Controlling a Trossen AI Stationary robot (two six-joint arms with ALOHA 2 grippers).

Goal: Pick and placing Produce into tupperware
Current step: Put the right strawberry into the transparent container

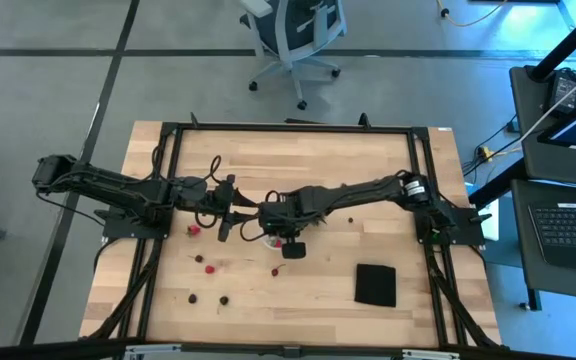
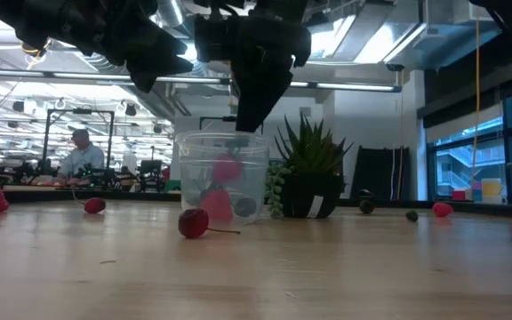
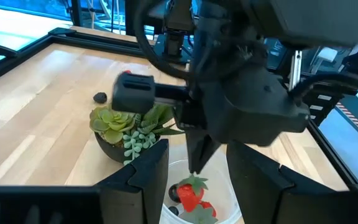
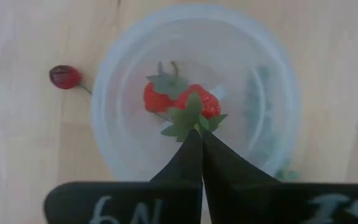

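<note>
The right tool (image 4: 199, 134) hangs straight over the small round translucent plastic tub (image 4: 194, 99), its two dark fingers pressed together on the green leafy cap of a bright red strawberry piece (image 4: 199, 104). That berry hangs just below the tips, inside the tub's rim and directly above its floor, so the coming move looks like a plain release downward with no sideways travel needed. Its long axis runs close to vertical, leafy end up in the pinch and red point down toward the tub. A second red strawberry piece (image 4: 157, 96) already lies on the tub floor beside it, and the level view across the worktop shows something darker in there too.

The left tool (image 1: 230, 208) waits just beside the tub with its fingers spread apart and nothing between them, the tub sitting in front of that gap. A small green succulent in a dark pot (image 3: 124, 132) stands near the tub.

More produce is scattered on the pale wooden worktop (image 1: 318, 170): a dark red cherry with a stem (image 2: 194, 222) lies nearest the tub, others well apart toward the left arm's side.
</note>
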